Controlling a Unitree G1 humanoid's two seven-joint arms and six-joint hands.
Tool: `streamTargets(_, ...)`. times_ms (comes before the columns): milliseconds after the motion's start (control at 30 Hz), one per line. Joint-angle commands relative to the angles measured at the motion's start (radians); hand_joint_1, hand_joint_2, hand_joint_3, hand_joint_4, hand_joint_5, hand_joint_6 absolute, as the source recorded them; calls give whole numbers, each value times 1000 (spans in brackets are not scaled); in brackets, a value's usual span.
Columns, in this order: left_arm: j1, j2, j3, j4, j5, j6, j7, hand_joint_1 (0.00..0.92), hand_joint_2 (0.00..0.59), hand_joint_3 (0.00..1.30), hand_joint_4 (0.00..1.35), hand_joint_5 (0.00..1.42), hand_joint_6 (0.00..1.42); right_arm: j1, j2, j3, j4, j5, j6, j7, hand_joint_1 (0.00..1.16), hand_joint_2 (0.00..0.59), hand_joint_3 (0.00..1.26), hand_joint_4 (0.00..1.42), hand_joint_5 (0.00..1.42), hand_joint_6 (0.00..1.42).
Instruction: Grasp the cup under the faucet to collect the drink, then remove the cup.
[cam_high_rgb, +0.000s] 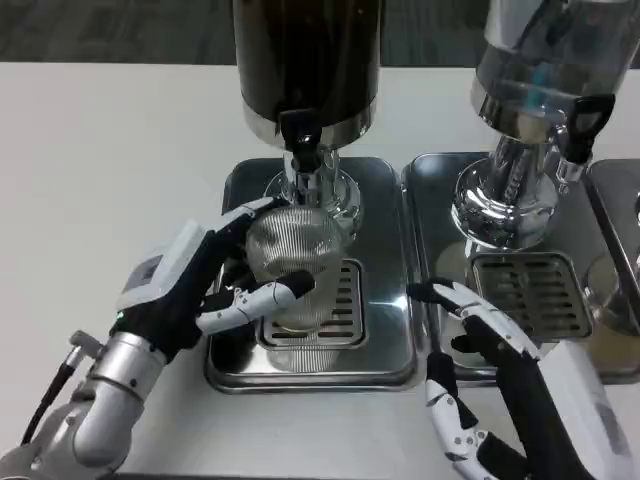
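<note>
A: Nearest first. R hand low at the front edge, fingers spread, holding nothing; fingertips reach over the rim of the right drip tray. Looks parked, waiting.

B: L hand?

A: Wrapped round the cup, thumb across the front, other fingers behind the ribbed wall. Cup sits on the grate of the left drip tray, upright, directly under the faucet of the dark dispenser.

B: Why there?

A: Prob. to catch the pour w/o spill; grip steadies it. Fill level: can't tell. Clear dispenser stands farther right.
</note>
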Motion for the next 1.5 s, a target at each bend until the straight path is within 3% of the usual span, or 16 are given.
streamTargets(33,12,20,-11,-13,16,26,-9,80,71,145,85,256,361,1,2,-5,-12,1,5,-6,521,570,254,164,167,375)
streamTargets(300,40,51,-6,-78,46,-2,54,61,65,74,0,136,266,-5,2,-4,-3,5,5,-5,519,570,257,164,179,379)
streamTargets(600,114,115,72,-174,-35,-70,20,41,72,56,0,105,240,-19,5,2,16,7,2,-10,517,570,262,164,183,380)
streamTargets(700,139,133,110,-191,-124,-114,-65,1,105,89,6,95,197,-27,6,6,25,10,-1,-10,517,554,263,164,184,379)
streamTargets(867,160,165,192,-219,-431,-184,-380,0,128,177,63,95,154,-35,7,10,40,12,-3,-11,517,553,263,164,184,379)
streamTargets(967,149,166,253,-255,-719,-100,-732,0,110,188,73,86,127,-36,6,8,47,20,-4,-11,516,554,263,164,184,379)
streamTargets(1067,130,166,335,-313,-959,73,-1047,0,97,218,96,102,125,-38,7,8,51,25,-1,-9,513,557,263,164,184,380)
streamTargets(1300,70,184,440,-374,-1111,433,-1408,0,88,259,143,145,139,-43,9,8,62,25,-6,-19,508,560,263,164,184,380)
streamTargets(1500,1,207,485,-402,-1140,727,-1575,0,76,218,110,129,125,-47,16,12,76,29,-8,-28,504,561,263,164,182,380)
